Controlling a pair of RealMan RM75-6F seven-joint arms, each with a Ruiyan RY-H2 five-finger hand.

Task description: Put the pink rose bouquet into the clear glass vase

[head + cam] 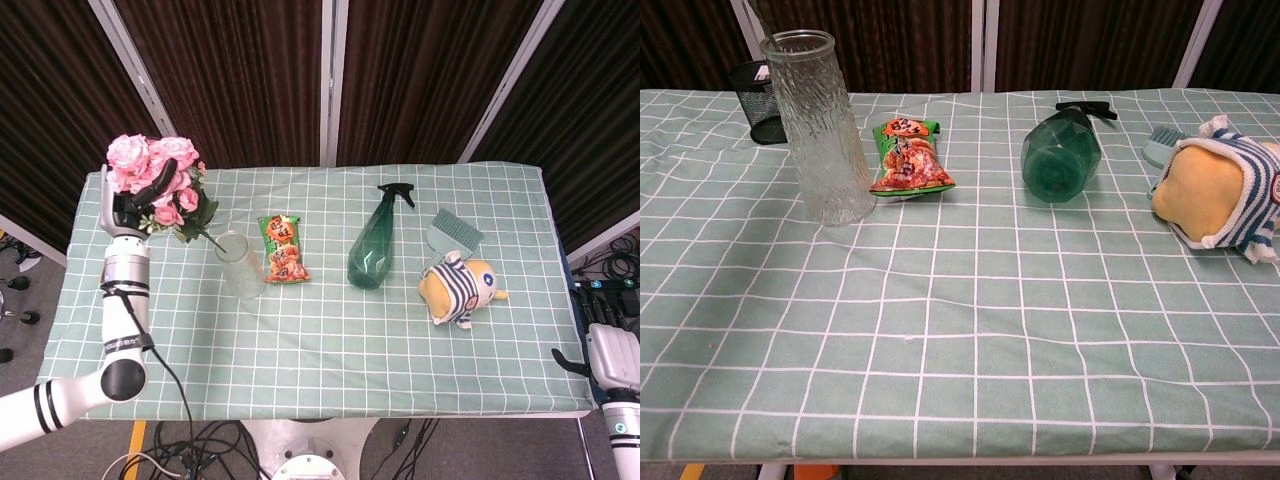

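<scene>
One left hand (128,205) gripped the pink rose bouquet (155,180) high on its stems, far left, w/ tips near the clear glass vase (238,264) rim; we judged it light, floppy, top-heavy. Right hand (608,352): grip unclear.

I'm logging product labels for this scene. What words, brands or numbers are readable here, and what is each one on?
Snack bag: print at the top over the orange picture, too blurred to read in either view.
Spray bottle: no label visible.
Glass vase: no text.
Plush toy: stripes only, no text.
Black mesh cup: no text.
So nothing can be read.
</scene>
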